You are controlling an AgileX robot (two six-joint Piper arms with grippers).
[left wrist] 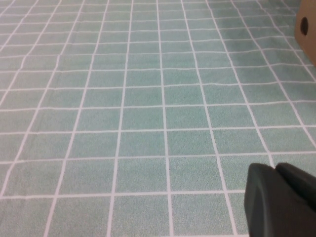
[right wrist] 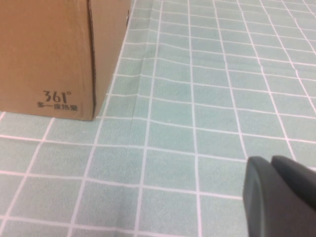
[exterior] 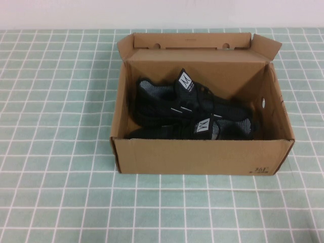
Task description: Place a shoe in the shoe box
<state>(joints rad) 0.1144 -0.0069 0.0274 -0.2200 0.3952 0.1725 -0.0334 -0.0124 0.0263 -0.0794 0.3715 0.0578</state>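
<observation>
The shoe [exterior: 174,101] lies inside the shoe box [exterior: 197,157], toward the box's rear, its white tongue label tilted up and its toe pointing to the table's right edge. Just in front of it, against the box's front wall, lies its mate [exterior: 202,129], also black with a white tongue label; the two sneakers touch and partly overlap. The shoe box stands open in the middle of the tabletop, nearer the far edge than the near one, with its flap lid [exterior: 192,43] raised upright at the back and small black print at the front wall's right end. A round hole shows in its right side wall.

The box rests on a green tablecloth [exterior: 61,152] with a white grid, which covers the whole table.

The left gripper [left wrist: 281,200] hangs low over bare cloth, with a corner of the box at the far side of its wrist view. The right gripper [right wrist: 279,195] hangs low over the cloth near the box's printed front corner. Only a dark part of each claw shows, but both are clenched, holding nothing.
</observation>
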